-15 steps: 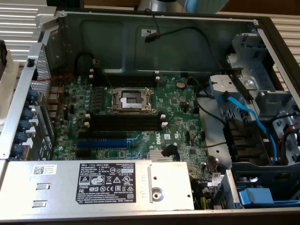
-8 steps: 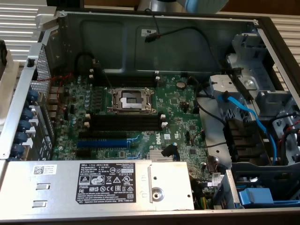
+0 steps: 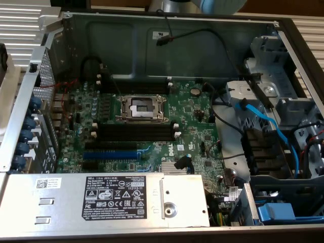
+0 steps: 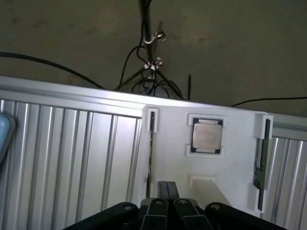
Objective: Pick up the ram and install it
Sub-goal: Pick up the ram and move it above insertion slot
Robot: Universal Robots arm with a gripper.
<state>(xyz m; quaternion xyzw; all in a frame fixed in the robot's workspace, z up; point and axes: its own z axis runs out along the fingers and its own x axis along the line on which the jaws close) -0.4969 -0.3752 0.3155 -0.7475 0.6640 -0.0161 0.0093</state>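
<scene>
On a white holder (image 4: 225, 158) that sits on ribbed metal sheeting (image 4: 72, 153), the ram (image 4: 260, 163) stands on its long edge in a narrow bracket. Nothing of the task is done yet: the stick has not been lifted, so both the pickup and the installation are left. It reads as a long, thin, dark green board seen almost edge-on, its face too steeply angled to make out chips or a label.

Beside it, in a square recess of the same holder, lies a silver-capped processor chip (image 4: 207, 135). Beyond that chip a second bracket holds a thin dark strip (image 4: 151, 158); I cannot tell whether this is another stick seen edge-on.

The gripper (image 4: 168, 184) hangs over the holder between the two brackets, nearer the thin strip than the green board. Its two black fingers are pressed together with nothing between them, and it touches neither.

Over in the open computer case (image 3: 167, 30) the motherboard (image 3: 197, 126) lies exposed. The long black memory slots (image 3: 135, 131) with white end clips, next to the bare processor socket (image 3: 142, 107), are empty. A blue expansion slot (image 3: 112, 153) runs alongside them.
</scene>
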